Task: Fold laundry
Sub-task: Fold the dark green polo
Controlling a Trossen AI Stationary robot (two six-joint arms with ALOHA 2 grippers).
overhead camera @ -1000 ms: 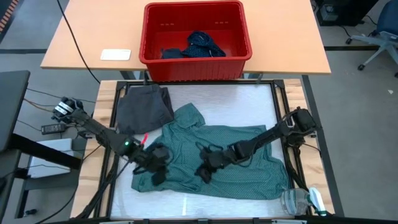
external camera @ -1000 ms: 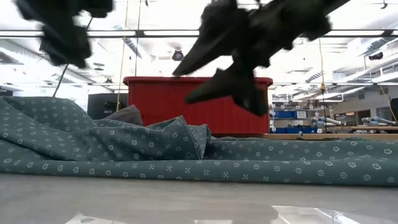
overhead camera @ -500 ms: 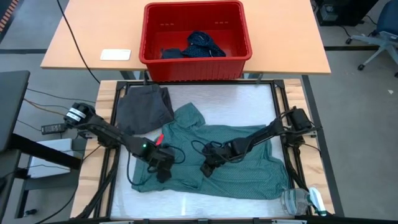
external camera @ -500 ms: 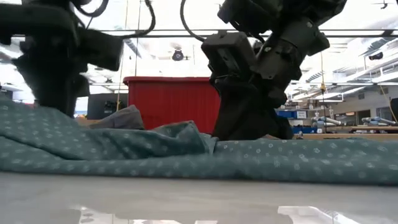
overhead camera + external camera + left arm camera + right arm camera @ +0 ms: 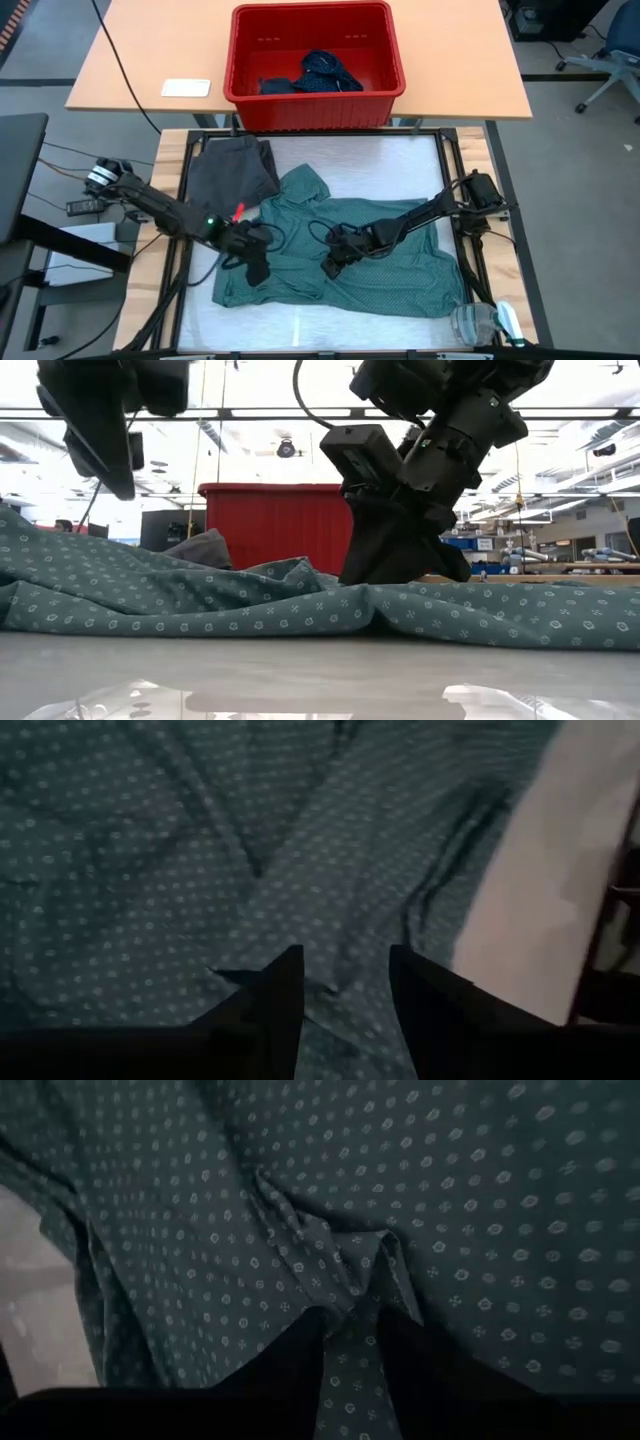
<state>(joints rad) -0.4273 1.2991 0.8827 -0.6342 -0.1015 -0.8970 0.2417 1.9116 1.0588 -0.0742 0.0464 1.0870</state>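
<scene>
Two claws are at the green dotted shirt (image 5: 340, 260), spread on the counter (image 5: 400, 150) below the red basket (image 5: 316, 62). Since a moment ago the right claw (image 5: 331, 266) has pinched a ridge of cloth at the shirt's middle, while the left claw (image 5: 254, 268) has stayed raised, parted and empty, above the left side. A fold looks ready to begin.

Overhead views evenly lit; low view backlit by bright ceiling strips, arms silhouetted; wrist views dim, soft.
</scene>
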